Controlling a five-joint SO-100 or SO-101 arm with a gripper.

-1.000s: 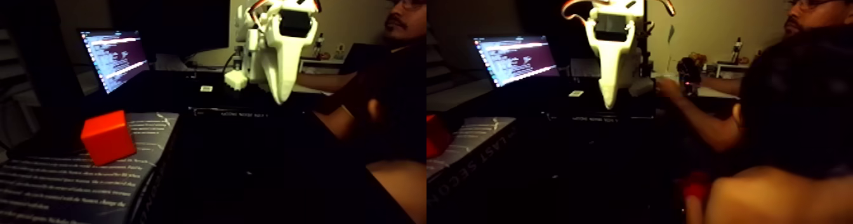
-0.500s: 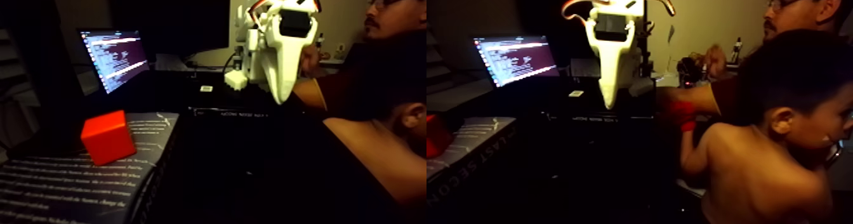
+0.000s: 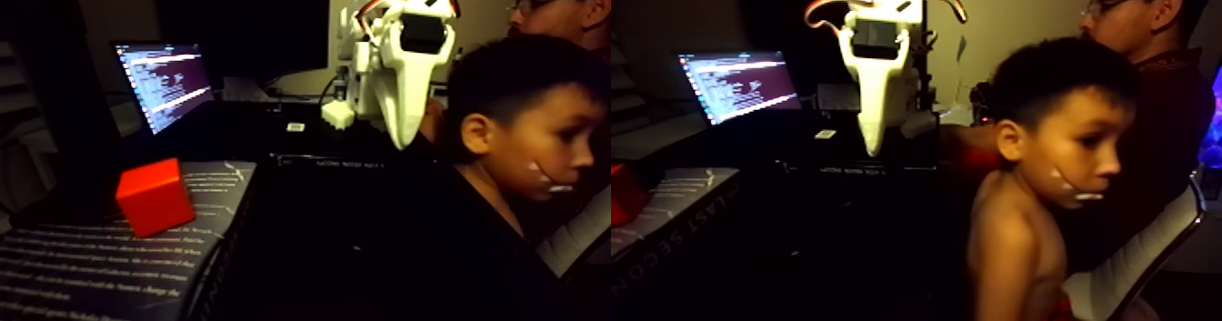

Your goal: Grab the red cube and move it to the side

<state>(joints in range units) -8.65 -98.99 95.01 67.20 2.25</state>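
From my remote station I see the white plastic end effector (image 3: 398, 141) hanging clenched and empty, well apart from the glossy red cube (image 3: 155, 196) resting on the dark printed book (image 3: 100, 270), so the grab remains.

The stereo pair is showing a very dim room, with most of the near table sinking into black. A glowing laptop screen (image 3: 164, 84) at the far left is throwing cool light, while warm light is falling on the beige far wall (image 3: 491, 6). The white plastic robot arm (image 3: 400, 61) is catching enough of it to look slightly overexposed. The red cube (image 3: 155, 195) is standing out saturated on a grey printed book cover (image 3: 100, 261). Two people at the right are appearing soft and blurred. Fine detail is smearing throughout, with grain in the shadows.
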